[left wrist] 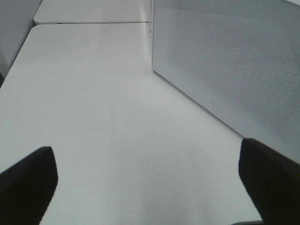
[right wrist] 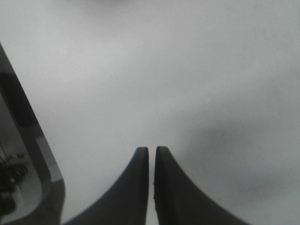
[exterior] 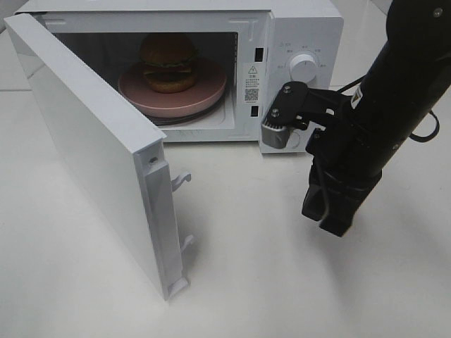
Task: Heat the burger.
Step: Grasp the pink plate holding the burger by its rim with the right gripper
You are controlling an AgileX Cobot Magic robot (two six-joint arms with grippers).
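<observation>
Golden-brown burger [exterior: 168, 62] inside the microwave [exterior: 303, 28] looks soft, squashy; you'd better lift its plate [exterior: 211, 95]. Right claw [right wrist: 151, 150] closed to a slit, empty; left claw [left wrist: 146, 154] wide, empty.

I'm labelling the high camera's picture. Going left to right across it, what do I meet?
microwave door → burger → warning label → right gripper

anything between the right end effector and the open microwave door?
Yes. The exterior high view shows the burger on its plate inside the microwave, and white table below, between the right end effector and the microwave door.
</observation>
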